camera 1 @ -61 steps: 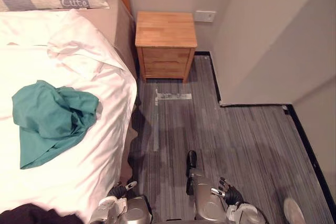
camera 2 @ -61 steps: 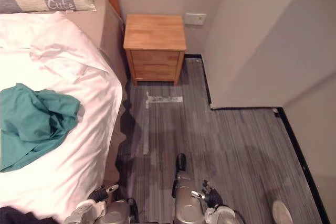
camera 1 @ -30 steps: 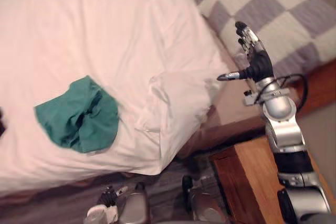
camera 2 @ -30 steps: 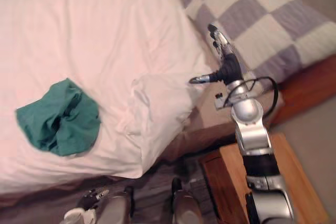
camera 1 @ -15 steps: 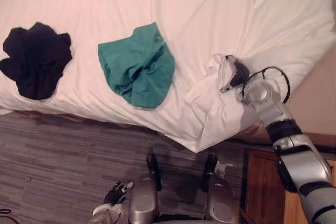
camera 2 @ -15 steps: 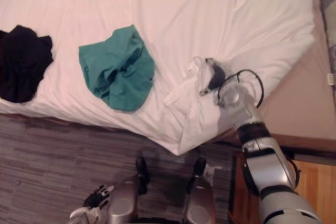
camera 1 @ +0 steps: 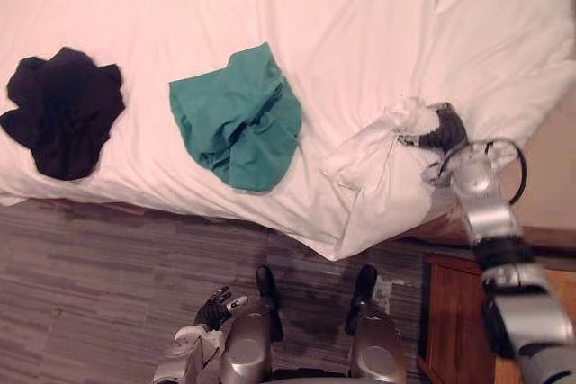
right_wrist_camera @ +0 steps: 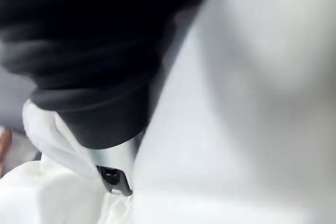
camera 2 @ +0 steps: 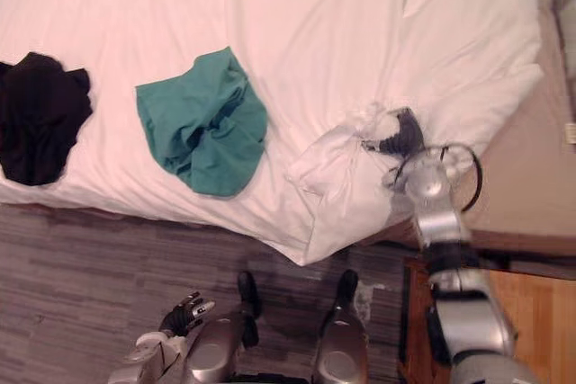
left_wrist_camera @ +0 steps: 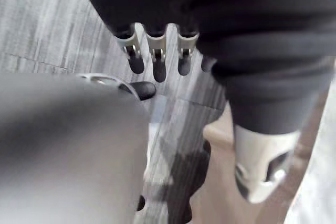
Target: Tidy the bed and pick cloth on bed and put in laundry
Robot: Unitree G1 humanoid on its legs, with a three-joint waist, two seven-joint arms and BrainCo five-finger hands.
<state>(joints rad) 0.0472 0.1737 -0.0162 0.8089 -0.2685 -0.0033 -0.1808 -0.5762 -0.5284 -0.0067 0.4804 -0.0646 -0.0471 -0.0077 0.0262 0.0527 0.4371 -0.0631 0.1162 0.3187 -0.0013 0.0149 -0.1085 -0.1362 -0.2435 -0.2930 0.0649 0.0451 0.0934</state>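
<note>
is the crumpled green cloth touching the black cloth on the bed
Apart. The left eye view shows bare white sheet between the crumpled green cloth and black cloth.

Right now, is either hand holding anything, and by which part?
Right hand grips the white sheet at its bunched-up, turned-back corner. Left hand holds nothing.

The right arm [camera 1: 470, 213] consists of silver-grey cylindrical segments separated by black bands. The right hand [camera 1: 443, 126] carries a dark ribbed cover [right_wrist_camera: 79, 51] over its back and wrist. The left hand [camera 1: 212, 308] has an identical dark covering, silver fingers [left_wrist_camera: 155, 41] with rounded dark tips, and a pale silver thumb [left_wrist_camera: 260, 166].
</note>
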